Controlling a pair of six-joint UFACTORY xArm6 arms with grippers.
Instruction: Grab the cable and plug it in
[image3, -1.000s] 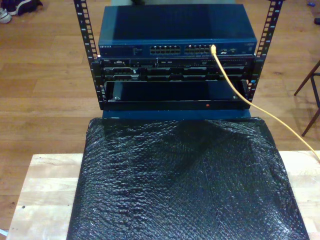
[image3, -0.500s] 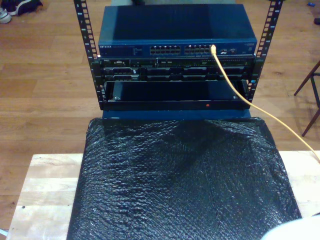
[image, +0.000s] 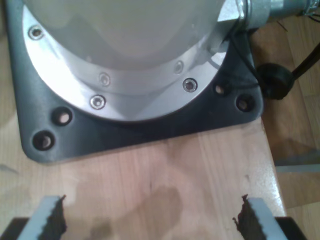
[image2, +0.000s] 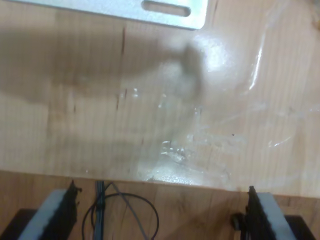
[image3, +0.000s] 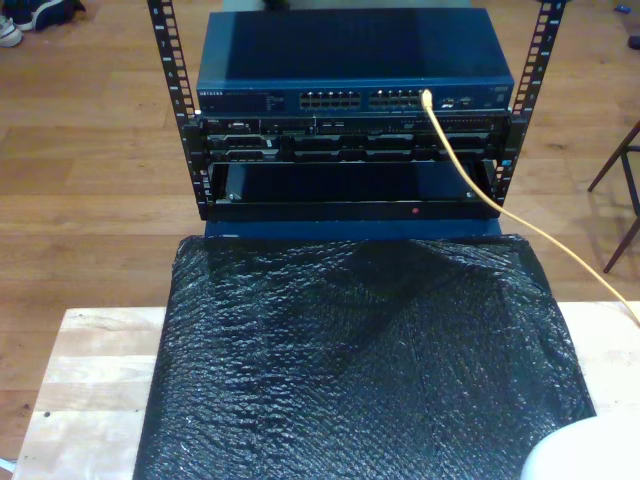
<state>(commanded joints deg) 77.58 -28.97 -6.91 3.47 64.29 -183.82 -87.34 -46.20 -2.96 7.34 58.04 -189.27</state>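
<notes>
Bubble wrap (image3: 360, 360), black, drapes the wooden table (image3: 90, 380) before an equipment rack (image3: 350, 150). Its blue network switch (image3: 350, 60) carries small white lettering, too blurred to read. The cable (image3: 470, 180) sits plugged into a port toward the exterior view's right, trailing off that side. My first gripper (image: 150, 220) and my second gripper (image2: 160, 215) both hang with jaws spread wide, empty.

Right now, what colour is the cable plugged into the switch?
Yellow-orange cable, clearest in the exterior view.
</notes>
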